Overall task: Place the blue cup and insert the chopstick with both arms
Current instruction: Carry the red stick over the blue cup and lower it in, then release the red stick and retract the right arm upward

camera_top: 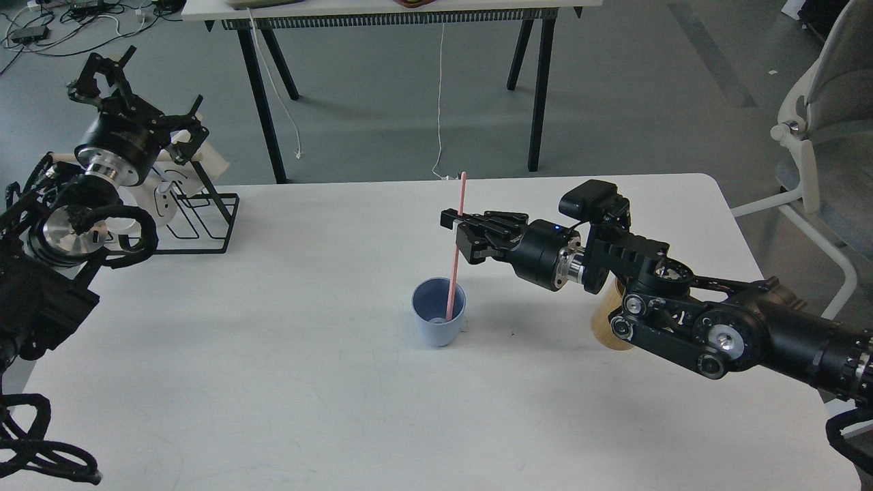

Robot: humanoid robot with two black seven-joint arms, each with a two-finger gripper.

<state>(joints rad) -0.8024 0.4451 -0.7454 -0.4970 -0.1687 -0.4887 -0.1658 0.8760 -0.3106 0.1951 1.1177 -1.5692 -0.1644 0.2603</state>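
Blue cup: the blue cup (438, 320) stands upright on the white counter (341, 382), near its middle, mouth open upward.
Chopstick: the chopstick (455, 252) stands nearly vertical, its lower tip inside the cup near the bottom, its top well above the cup.
Right gripper: the right gripper (458, 232), above and just right of the cup, is clamped on the stick's upper half.
Left gripper: the left gripper (116, 85), far left of the cup over the black wire rack (198, 218), has fingers spread and holds nothing.
Step in hand: probably letting the stick go.
Doing it well: let the tip rest on the cup's bottom, part the fingers gently, then draw back right without dragging the stick or tipping the cup.
Behind: a tan wooden cylinder (603, 320) stands right of the cup, partly hidden by the right arm.
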